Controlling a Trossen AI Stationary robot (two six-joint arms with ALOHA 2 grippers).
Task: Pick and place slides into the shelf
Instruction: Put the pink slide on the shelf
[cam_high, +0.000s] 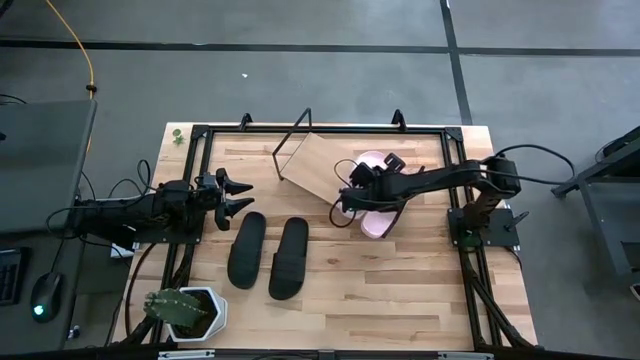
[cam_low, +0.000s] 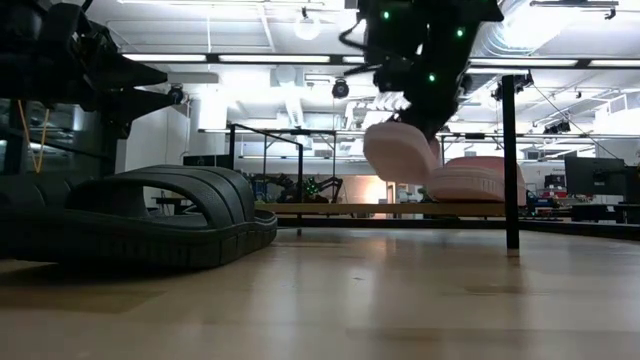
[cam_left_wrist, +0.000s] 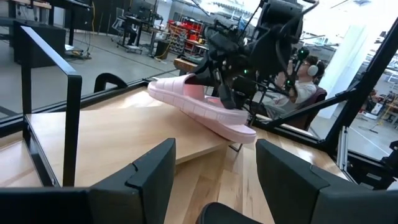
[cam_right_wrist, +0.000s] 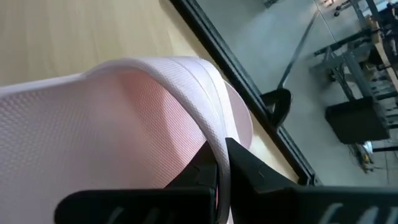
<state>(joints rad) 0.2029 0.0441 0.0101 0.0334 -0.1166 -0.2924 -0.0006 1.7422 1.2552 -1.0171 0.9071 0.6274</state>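
Overhead, table fills the centre of the frame. Left gripper sits at left of centre, fingers spread wide with nothing between them, just above the black pair. Black slides lie side by side at lower centre, soles down, a little apart from each other. Shelf stands tilted at upper centre, its board running toward the right. Right gripper reaches in from the right edge of the table and is clamped on a pink slide, right of centre, at the shelf's right end. A second pink slide shows just above the arm. A potted cactus stands at lower left.

Low view: a black slide fills the left side, resting on the table. Left gripper hangs in the upper left, empty. Right gripper comes down at upper centre, holding a pink slide tilted and clear of the table; the other pink one lies on the shelf board behind it.

Left wrist view: its own fingers stand wide apart at the bottom. Beyond them the right gripper pinches the pink slide over the board's far end. A seated person shows at right behind it.

Right wrist view: closed fingertips nip the pink strap at lower centre.
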